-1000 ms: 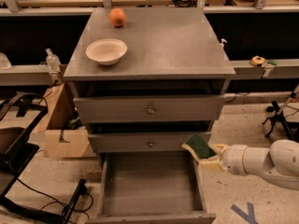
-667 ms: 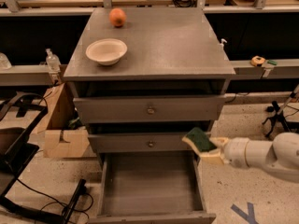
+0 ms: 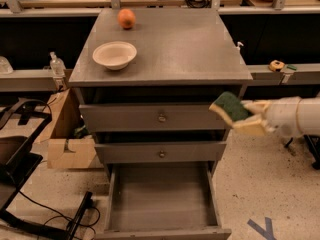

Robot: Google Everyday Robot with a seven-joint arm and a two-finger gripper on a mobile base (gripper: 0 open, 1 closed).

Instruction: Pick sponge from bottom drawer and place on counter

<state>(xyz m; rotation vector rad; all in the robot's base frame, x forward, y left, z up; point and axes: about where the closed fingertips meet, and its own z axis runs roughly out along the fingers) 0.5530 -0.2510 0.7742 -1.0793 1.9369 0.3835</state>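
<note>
The sponge [image 3: 228, 107], dark green over yellow, is held in my gripper [image 3: 245, 116], which reaches in from the right. It hangs in the air at the level of the top drawer front, just right of the cabinet and below the counter's [image 3: 175, 44] front right corner. The fingers [image 3: 252, 126] are shut on the sponge. The bottom drawer [image 3: 162, 196] is pulled out and its grey tray looks bare.
A white bowl [image 3: 114, 54] and an orange fruit [image 3: 126, 18] sit on the counter's left side. Two upper drawers with small knobs [image 3: 161, 117] are partly open. A cardboard box [image 3: 67, 139] and cables lie on the floor at left.
My gripper has lifted the sponge up from the second drawer's level to the top drawer's level, staying right of the cabinet.
</note>
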